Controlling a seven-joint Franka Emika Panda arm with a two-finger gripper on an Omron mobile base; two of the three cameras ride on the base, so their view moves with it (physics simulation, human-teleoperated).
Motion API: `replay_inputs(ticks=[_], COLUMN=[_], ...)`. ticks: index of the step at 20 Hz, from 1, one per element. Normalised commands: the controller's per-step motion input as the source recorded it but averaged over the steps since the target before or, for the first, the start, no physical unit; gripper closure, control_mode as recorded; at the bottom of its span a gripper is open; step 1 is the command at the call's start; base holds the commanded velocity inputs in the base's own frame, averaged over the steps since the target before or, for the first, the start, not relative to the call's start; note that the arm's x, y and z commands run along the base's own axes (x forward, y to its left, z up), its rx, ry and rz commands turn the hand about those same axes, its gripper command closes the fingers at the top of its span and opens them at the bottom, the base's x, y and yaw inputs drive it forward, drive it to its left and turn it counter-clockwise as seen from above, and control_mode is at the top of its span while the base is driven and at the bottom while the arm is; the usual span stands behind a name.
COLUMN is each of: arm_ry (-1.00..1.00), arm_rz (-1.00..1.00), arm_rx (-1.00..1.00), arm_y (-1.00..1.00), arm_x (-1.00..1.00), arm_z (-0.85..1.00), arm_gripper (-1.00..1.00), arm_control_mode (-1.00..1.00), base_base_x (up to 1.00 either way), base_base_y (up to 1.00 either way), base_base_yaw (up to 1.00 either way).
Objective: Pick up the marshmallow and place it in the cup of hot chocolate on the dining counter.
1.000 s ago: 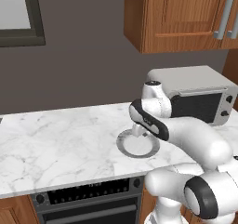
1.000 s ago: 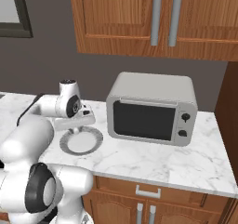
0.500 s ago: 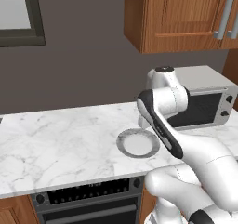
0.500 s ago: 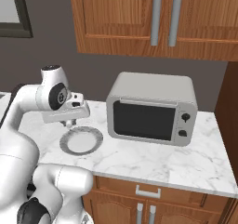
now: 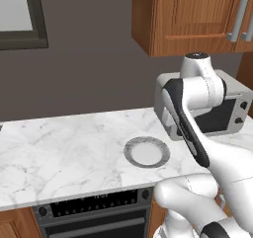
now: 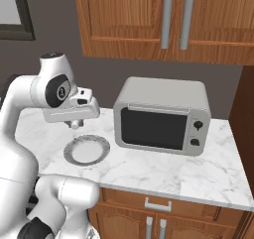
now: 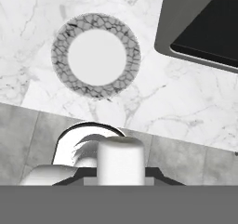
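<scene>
Gripper (image 7: 120, 172) clamped on the marshmallow (image 7: 120, 159) at lower centre, above the bare plate (image 7: 95, 56); pickup done; cup delivery remains.

White arm raised, end effector (image 6: 74, 124) pointing down, closed

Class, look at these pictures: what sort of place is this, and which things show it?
Most likely a home kitchen: a marble worktop over a black oven, a grey microwave, and wooden wall cabinets above.
</scene>
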Motion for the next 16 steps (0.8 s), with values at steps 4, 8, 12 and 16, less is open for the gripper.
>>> replay_inputs(ticks=[4, 8, 12, 16], arm_ry=[-0.12, -0.19, -0.04, 0.0], arm_rz=[0.0, 0.0, 0.0, 0.0], arm_rx=[0.0, 0.0, 0.0, 0.0], arm_y=[-0.12, -0.01, 0.0, 0.0], arm_x=[-0.57, -0.51, -0.08, 0.0], arm_z=[0.18, 0.01, 0.0, 0.0], arm_gripper=[1.0, 1.0, 1.0, 1.0], arm_control_mode=[-1.0, -1.0, 1.0, 1.0], base_base_x=[0.0, 0.0, 0.0, -0.12], base_base_y=[0.0, 0.0, 0.0, 0.0], base_base_yaw=[0.0, 0.0, 0.0, 0.0])
